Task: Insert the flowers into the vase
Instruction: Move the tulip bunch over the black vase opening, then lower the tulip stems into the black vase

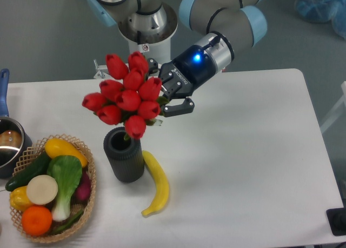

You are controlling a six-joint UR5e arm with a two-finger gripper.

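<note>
Nearest, at the front left of the white worktop: a wicker basket filled with toy produce, among it an orange, a white round piece, a leafy green and a yellow pepper. Just right of the basket: the dark ribbed vase, upright, with a yellow banana lying beside it and touching its right side. Further left, at the edge: part of a metal pot with a blue handle. Directly above the vase: the flowers, a tight bunch of red tulip buds held tilted in the air, lowest bud overlapping the vase's rim, stems not seen inside the opening. Behind and right of the bunch: the gripper, closed on the stems, blue light glowing on its wrist. Farthest back: the robot arm's base, beyond the worktop.
</note>
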